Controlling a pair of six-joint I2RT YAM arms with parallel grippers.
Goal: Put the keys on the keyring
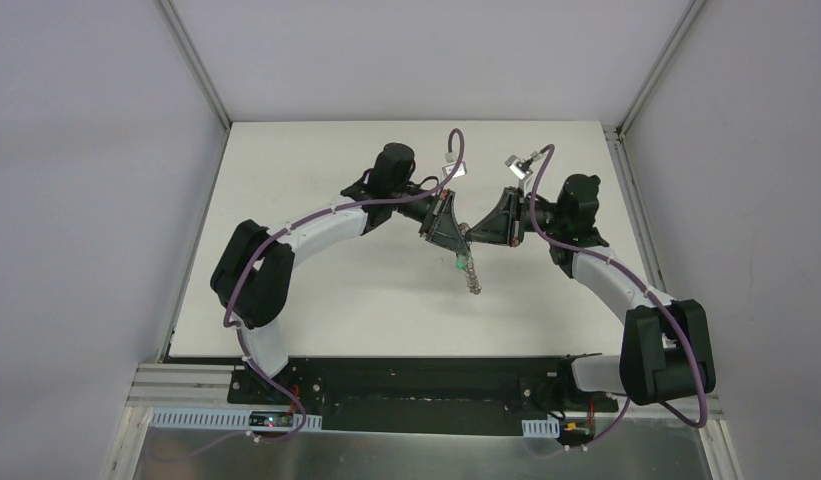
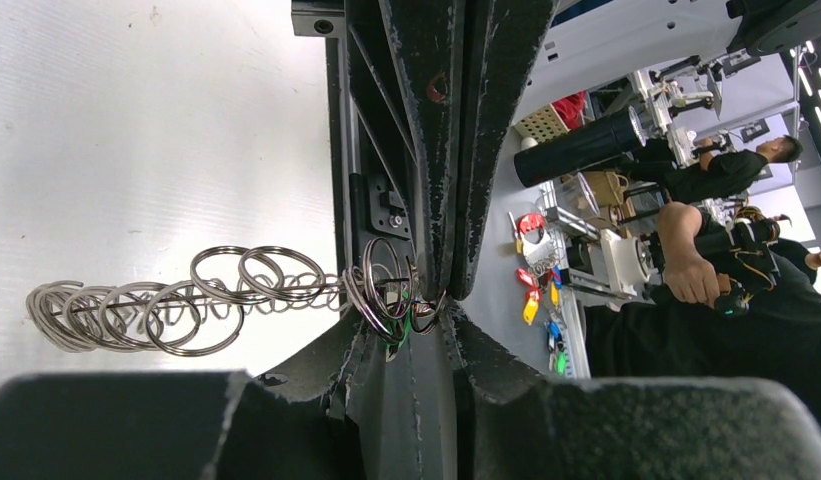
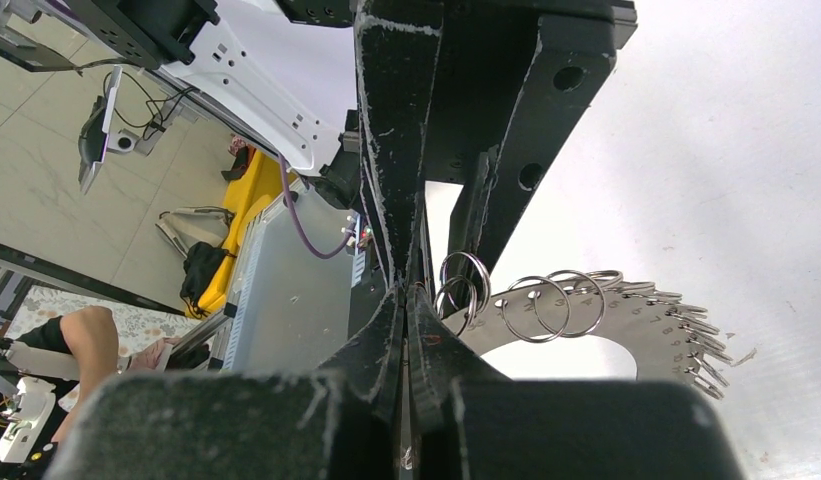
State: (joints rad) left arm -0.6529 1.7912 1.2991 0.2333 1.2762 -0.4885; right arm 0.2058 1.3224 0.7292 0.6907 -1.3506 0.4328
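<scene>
The tiny green-headed silver key sits at the nearly joined tips of the left gripper; whether the pinch is firm I cannot tell. The right gripper clenches the flat grey loop-fringed metal keyring in the air, so I would thread one loop slowly, with the ring steady.

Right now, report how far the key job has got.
Done: the right pincer grips the keyring at its edge. In hand: the left pincer pinches the green key among its wire loops. Left: no view shows the key threaded on.
</scene>
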